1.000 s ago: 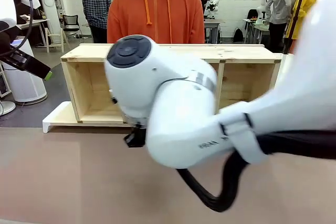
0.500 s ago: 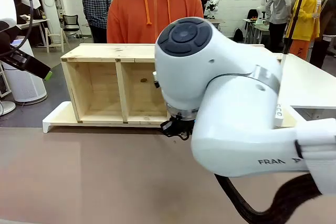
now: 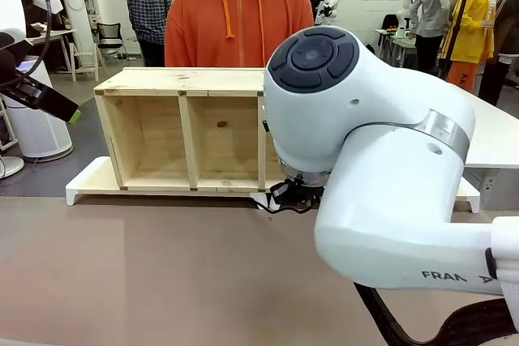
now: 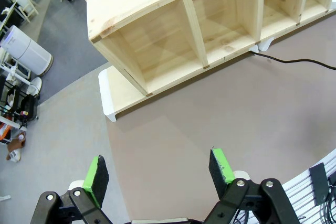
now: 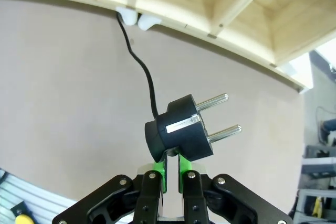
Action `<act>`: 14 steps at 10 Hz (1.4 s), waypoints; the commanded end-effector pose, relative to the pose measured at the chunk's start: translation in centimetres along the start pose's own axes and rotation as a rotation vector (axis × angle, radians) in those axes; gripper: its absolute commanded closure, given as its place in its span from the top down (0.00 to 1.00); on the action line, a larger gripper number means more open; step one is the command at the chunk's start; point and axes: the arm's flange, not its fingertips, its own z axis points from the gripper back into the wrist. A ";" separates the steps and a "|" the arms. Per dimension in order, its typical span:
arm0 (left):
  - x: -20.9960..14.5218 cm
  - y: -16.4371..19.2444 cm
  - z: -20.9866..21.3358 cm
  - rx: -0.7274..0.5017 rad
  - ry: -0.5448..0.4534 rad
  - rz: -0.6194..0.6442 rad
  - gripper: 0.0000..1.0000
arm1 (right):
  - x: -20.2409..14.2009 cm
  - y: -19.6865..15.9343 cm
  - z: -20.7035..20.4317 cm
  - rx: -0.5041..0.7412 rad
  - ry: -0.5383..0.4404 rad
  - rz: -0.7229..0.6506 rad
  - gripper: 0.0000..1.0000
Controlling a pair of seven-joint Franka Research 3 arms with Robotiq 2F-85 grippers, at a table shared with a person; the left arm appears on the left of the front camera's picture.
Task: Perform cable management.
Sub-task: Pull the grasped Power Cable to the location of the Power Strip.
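Your right gripper (image 5: 172,165) is pinching the cable (image 5: 140,66) narrowly at the back of its plug (image 5: 181,135), green pads (image 5: 160,169) closed on the black body. The plug is round, glossy and black, with a pale strip across its face. Its two bare metal pins are pointing sideways in the right wrist view, clear of the table (image 5: 63,108). From the plug, the thin black cord is running in a loose curve above the brown table. It is going to the shelf's (image 5: 236,9) front edge and slipping in between two white pieces (image 5: 148,21) at the foot of the shelf; where it ends is hidden there.

Your left gripper (image 4: 157,171) is hanging high over the table's left part, jaws spread wide, holding nothing. In the left wrist view a stretch of cable is hanging above the table just in front of the shelf.

The shelf is a pale wooden box lying on its side along the table's far edge, on a white base (image 3: 81,184). Its open compartments are facing you and showing bare boards. A person (image 3: 239,14) in an orange hoodie is standing behind it.
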 end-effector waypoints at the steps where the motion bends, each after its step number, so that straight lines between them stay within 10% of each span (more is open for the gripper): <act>1: 0.1 -0.1 -0.1 -0.001 -0.004 0.007 1.00 | -0.2 -1.2 -1.6 -0.124 -0.107 -0.029 0.13; 11: 0.1 -0.1 -0.1 -0.001 -0.004 0.007 1.00 | 0.0 -3.1 -1.9 -0.107 -0.167 0.021 0.13; 14: 0.1 -0.1 -0.1 -0.001 -0.004 0.007 1.00 | -2.3 -8.9 -0.2 -0.127 -0.136 -0.118 0.13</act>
